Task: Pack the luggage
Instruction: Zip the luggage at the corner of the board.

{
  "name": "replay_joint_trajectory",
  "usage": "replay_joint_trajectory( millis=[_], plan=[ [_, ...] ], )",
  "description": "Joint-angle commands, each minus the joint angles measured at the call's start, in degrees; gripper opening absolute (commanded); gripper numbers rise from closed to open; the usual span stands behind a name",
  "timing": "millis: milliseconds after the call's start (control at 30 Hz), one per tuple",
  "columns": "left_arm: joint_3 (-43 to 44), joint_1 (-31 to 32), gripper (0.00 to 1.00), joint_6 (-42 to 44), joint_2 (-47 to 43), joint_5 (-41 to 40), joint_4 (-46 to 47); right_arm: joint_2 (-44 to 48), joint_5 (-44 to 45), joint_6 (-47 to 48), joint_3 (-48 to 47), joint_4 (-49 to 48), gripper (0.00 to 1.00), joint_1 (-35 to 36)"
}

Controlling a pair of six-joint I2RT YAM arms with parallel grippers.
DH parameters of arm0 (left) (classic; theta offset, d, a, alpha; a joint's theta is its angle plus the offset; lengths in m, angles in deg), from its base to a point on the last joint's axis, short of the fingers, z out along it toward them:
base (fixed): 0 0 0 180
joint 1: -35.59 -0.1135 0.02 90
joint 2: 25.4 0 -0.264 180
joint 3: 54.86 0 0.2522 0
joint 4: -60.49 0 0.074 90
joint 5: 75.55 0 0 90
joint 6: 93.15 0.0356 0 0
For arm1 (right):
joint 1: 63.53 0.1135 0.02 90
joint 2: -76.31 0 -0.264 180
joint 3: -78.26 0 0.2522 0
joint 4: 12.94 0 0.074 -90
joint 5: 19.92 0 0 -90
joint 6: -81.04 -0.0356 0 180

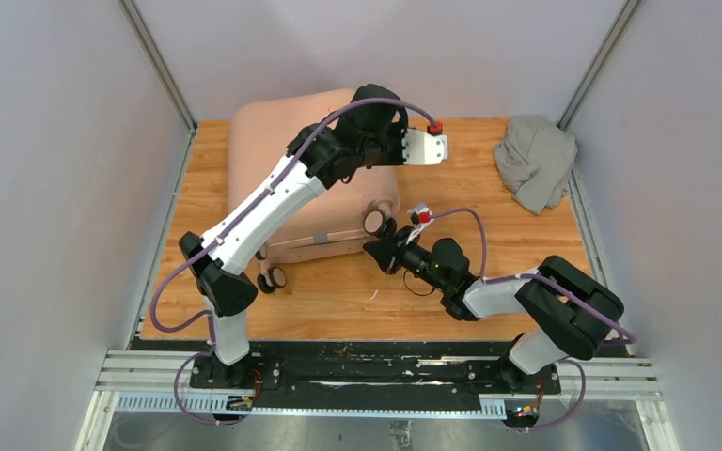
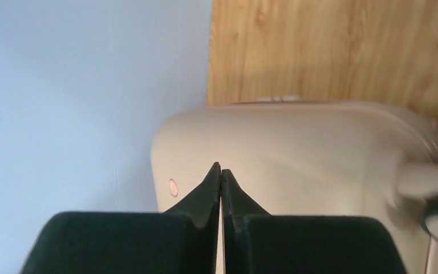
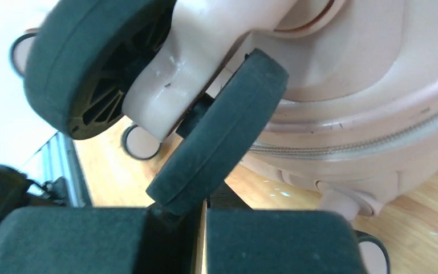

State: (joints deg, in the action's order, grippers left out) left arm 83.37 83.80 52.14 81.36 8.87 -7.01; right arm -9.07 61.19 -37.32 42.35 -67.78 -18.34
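The pale pink suitcase [image 1: 268, 141] lies shut at the back left of the wooden table, with its black lining hidden. My left gripper [image 2: 220, 166] is shut and empty, its tips pointing down at the shell [image 2: 319, 154] near the small round emblem [image 2: 173, 187]. In the top view my wrist hides it. My right gripper [image 1: 373, 250] is shut, low at the suitcase's near right corner. Its tips [image 3: 202, 200] sit right under a black caster wheel [image 3: 217, 137], partly hidden by it. The closed zip line [image 3: 348, 149] runs around the shell [image 3: 376, 74].
A grey cloth bundle [image 1: 534, 160] lies at the back right corner of the table. Another pair of caster wheels [image 1: 271, 279] is at the suitcase's near left corner. Pale walls close in both sides and the back. A metal rail [image 1: 338, 371] runs along the near edge.
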Motion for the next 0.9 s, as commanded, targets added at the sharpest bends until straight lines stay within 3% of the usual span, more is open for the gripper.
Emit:
replay_joint_trajectory(
  millis=[0, 33, 133, 300, 400, 567, 667, 867],
  plan=[
    [0.6, -0.3, 0.00, -8.5, -0.4, 0.0, 7.3, -1.7, -9.1, -6.2, -1.6, -14.1, 0.00, 4.3],
    [0.3, -0.3, 0.00, -8.6, -0.6, 0.4, 7.2, -1.9, -7.3, -6.4, -0.8, -14.8, 0.02, 4.2],
    [-5.2, -0.5, 0.05, -5.6, -4.4, 1.8, 6.8, -0.8, -2.9, -7.1, 3.1, -14.1, 0.24, 2.8],
    [-16.9, -4.5, 0.58, 3.3, -15.1, 5.2, -0.1, 5.3, 2.5, -8.9, 10.1, -8.1, 0.56, -0.6],
    [-20.7, -9.6, 0.72, 6.7, -20.7, 7.6, -6.6, 11.4, 5.9, -7.3, 12.2, -1.1, 0.61, -0.9],
    [-25.3, -22.6, 0.77, 12.3, -29.3, 10.1, -15.0, 21.6, 7.9, -4.0, 8.6, 18.7, 0.62, -0.9],
    [-29.4, -32.0, 0.77, 17.5, -34.9, 13.4, -19.4, 22.8, 7.9, -4.0, 7.2, 23.2, 0.62, -0.9],
    [-45.5, -44.7, 0.76, 41.0, -46.9, 10.2, -22.6, 21.2, 6.2, -5.5, 4.4, 28.8, 0.63, -0.8]
  ],
)
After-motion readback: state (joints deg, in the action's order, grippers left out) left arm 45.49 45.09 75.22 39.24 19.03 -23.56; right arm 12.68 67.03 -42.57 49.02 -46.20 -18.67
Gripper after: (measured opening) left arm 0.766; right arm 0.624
